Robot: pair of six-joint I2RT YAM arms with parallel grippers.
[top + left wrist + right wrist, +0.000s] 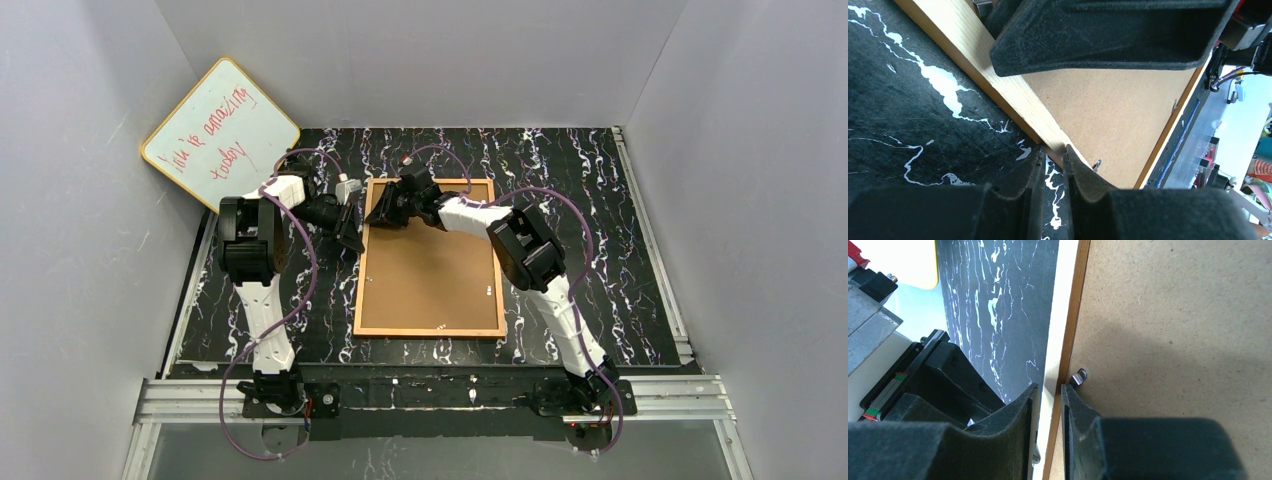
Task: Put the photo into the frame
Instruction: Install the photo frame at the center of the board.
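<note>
Narrowed to a slit at the left fingers (1030, 180), tips against the pale outer rail of the frame (430, 270), lying back-up on the desk (600, 230). The rail's edge and desk inside that slit. Narrow too at the right fingers (1018, 410), astride the same rail, a metal clip (1079, 376) just beside one tip. Cannot tell whether pinching it.

frame (430, 285) near half: bare | far-left corner: left claw (350, 232), right claw (379, 214) crowd
</note>
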